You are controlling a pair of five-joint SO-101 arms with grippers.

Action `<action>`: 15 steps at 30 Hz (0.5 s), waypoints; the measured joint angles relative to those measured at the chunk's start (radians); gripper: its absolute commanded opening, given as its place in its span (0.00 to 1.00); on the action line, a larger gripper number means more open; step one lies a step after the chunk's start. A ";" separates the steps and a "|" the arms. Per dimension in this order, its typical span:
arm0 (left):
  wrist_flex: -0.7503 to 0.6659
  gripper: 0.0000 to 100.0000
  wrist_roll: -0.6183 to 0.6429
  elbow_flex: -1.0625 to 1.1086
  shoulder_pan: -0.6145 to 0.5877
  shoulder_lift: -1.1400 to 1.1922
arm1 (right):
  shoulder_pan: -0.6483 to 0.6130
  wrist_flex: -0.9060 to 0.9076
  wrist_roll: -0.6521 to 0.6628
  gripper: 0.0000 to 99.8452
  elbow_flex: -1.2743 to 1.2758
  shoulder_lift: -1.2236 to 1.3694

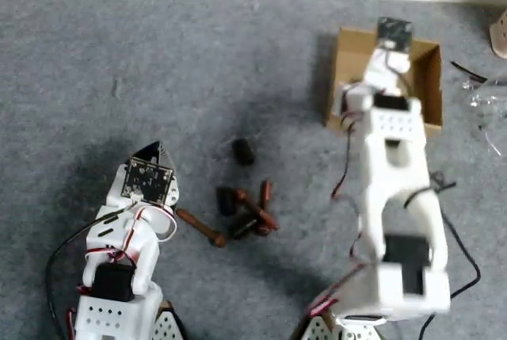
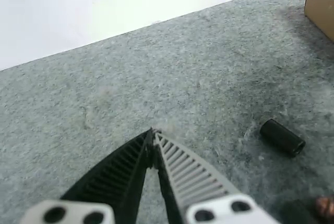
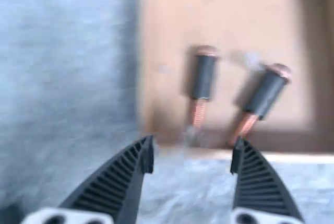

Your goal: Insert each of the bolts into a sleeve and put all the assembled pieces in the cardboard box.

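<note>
Bolts point(image 1: 257, 209): loose copper ones lie in a small heap mid-table, and one more point(image 1: 200, 227) lies just beside it.
Sleeves point(image 1: 226, 200): dark, short tubes. Some touch the heap, and one point(image 2: 282, 137) lies alone on the far side of it.
Assembled pieces point(image 3: 203, 85): two lie side by side on the box floor. Each is a bolt through a sleeve, with the head and thread showing.
Box point(image 1: 341, 70): open cardboard, at the far right of the mat point(image 1: 119, 55).
Right gripper point(image 3: 193, 153): over the box, fingers partly open, holding nothing.
Left gripper point(image 2: 153, 139): low over the mat, near the lone sleeve. Its fingertips are pressed together with nothing between them.
</note>
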 measured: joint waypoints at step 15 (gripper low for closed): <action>0.000 0.01 0.000 0.000 0.000 0.000 | -0.364 -0.124 0.126 0.22 0.760 -0.752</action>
